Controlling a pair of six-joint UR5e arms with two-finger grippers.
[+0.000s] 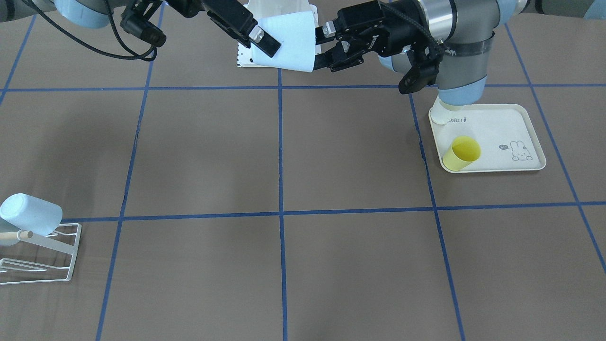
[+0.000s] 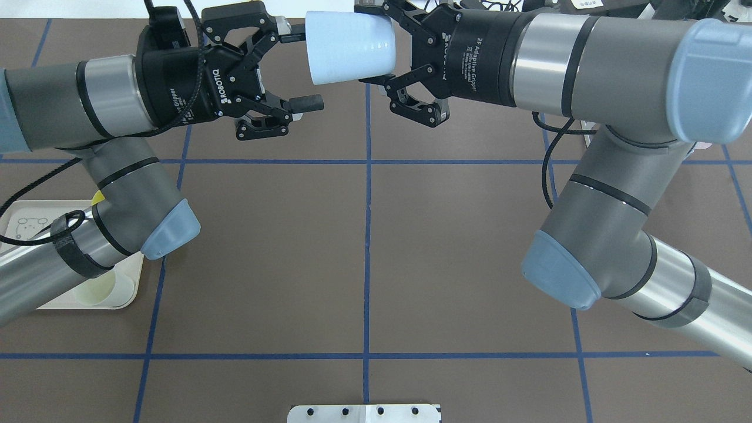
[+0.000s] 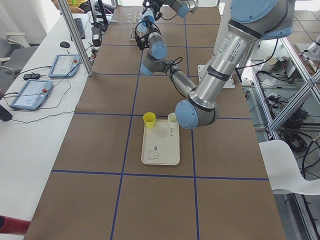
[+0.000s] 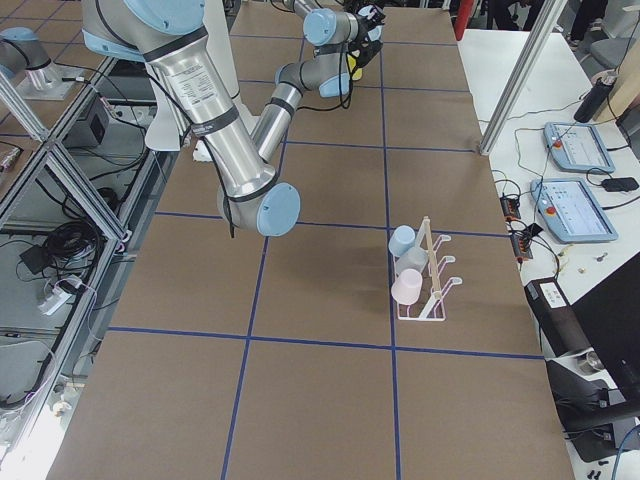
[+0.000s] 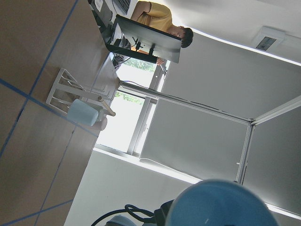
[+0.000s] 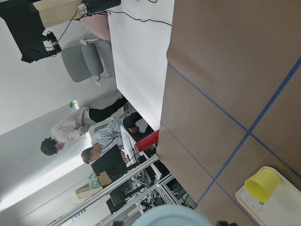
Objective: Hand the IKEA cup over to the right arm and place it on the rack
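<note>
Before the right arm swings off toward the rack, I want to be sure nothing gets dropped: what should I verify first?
1. Hold: right gripper shut on the blue cup: ok.
2. Release: left gripper open: ok.
3. Left fingers apart from the cup: cannot tell; one sits right at its end.
4. Free spot on the rack: ok; bare hooks show opposite its three cups.
5. How deep the right gripper's hold is: cannot tell.
</note>
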